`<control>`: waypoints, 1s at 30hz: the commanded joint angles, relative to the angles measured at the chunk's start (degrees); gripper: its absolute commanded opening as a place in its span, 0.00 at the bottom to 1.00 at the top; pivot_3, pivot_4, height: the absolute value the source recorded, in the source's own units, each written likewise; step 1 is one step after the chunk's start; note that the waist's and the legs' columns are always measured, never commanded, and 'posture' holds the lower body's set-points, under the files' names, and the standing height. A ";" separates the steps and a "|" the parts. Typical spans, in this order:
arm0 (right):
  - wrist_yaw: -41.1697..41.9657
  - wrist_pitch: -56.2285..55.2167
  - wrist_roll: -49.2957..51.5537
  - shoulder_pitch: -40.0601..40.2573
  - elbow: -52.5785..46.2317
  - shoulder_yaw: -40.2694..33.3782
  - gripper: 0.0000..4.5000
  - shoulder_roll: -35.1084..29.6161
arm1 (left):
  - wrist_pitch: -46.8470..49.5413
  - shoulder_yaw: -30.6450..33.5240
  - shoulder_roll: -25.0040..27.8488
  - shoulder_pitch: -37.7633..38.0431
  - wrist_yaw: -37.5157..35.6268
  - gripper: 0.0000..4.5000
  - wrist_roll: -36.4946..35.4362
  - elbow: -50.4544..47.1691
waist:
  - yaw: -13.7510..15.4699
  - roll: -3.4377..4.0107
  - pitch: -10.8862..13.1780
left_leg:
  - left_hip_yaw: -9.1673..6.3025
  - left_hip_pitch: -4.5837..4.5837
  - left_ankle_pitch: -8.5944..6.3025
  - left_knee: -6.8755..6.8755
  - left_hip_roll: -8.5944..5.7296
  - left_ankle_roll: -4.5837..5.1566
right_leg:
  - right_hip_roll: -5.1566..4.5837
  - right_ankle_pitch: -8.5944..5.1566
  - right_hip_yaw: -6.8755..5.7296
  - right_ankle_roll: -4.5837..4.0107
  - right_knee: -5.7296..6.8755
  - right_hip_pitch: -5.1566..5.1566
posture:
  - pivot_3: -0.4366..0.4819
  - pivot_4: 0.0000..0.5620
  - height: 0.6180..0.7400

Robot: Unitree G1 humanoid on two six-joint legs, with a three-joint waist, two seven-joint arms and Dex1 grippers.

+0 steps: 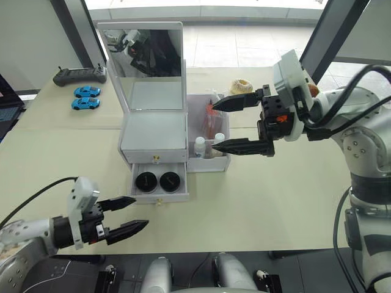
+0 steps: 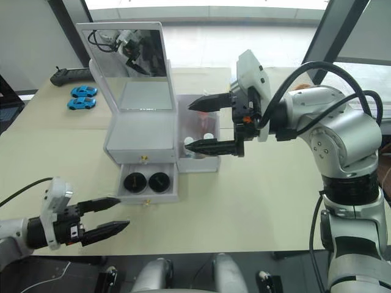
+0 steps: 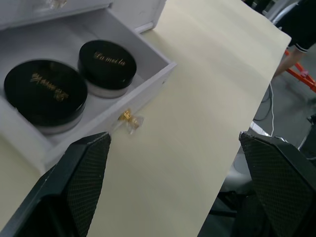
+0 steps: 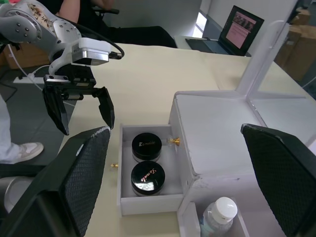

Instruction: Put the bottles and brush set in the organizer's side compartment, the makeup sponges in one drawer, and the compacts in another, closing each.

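Sitting side by side in the pulled-out lower drawer (image 1: 160, 185) of the white plastic mirrored organizer (image 1: 154, 131), we find the two round black compacts (image 1: 146, 180) (image 1: 169, 180), gold script on their lids. The upper gold-knobbed drawer (image 1: 154, 148) above them is closed. In the translucent side compartment (image 1: 208, 137) on the organizer's right we see two white-capped bottles (image 1: 200, 145) and, behind them, the orange-red brush set (image 1: 211, 119), partly hidden by our right gripper's fingers.

Our right gripper (image 1: 223, 124) hovers over that compartment, jaws spread wide and holding nothing. Our left gripper (image 1: 141, 212) hangs over the pale wooden table (image 1: 269, 195), just in front of the open drawer, jaws also parted and empty.

Further back on the table lie two small blue toy cars (image 1: 86, 97), a dark handheld controller (image 1: 80, 75) and a pale ring-shaped donut. The mirror's reflection shows a white robot arm with black cables.
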 commanded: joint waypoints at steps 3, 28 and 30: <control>1.69 -2.18 -1.03 -0.95 0.23 -0.07 1.00 -0.32 | -6.79 1.19 -6.93 6.71 3.20 0.65 3.65 -1.34 | 0.00 -0.02 -0.01 | 0.04 -0.02 0.00 -0.01 -0.01 0.00 | -0.06 0.17 0.00 -0.29 -0.17 0.03 | 0.48 0.27 1.00; -1.04 3.44 -0.01 -0.21 -3.60 -1.58 1.00 -3.31 | -13.99 -19.01 -11.46 -19.87 12.45 0.01 18.85 18.18 | 0.06 -0.05 -0.04 | 0.00 -0.10 0.00 0.01 -0.07 0.00 | 0.03 0.29 0.03 -0.14 -0.21 0.05 | 0.48 0.27 1.00; -1.73 3.60 -0.22 0.75 -4.22 -1.87 1.00 -4.06 | -14.97 -19.96 -11.63 -22.62 12.19 0.01 19.94 20.79 | 0.07 -0.05 -0.04 | 0.00 -0.11 0.00 0.00 -0.09 0.00 | 0.02 0.29 0.04 -0.14 -0.20 0.04 | 0.48 0.27 1.00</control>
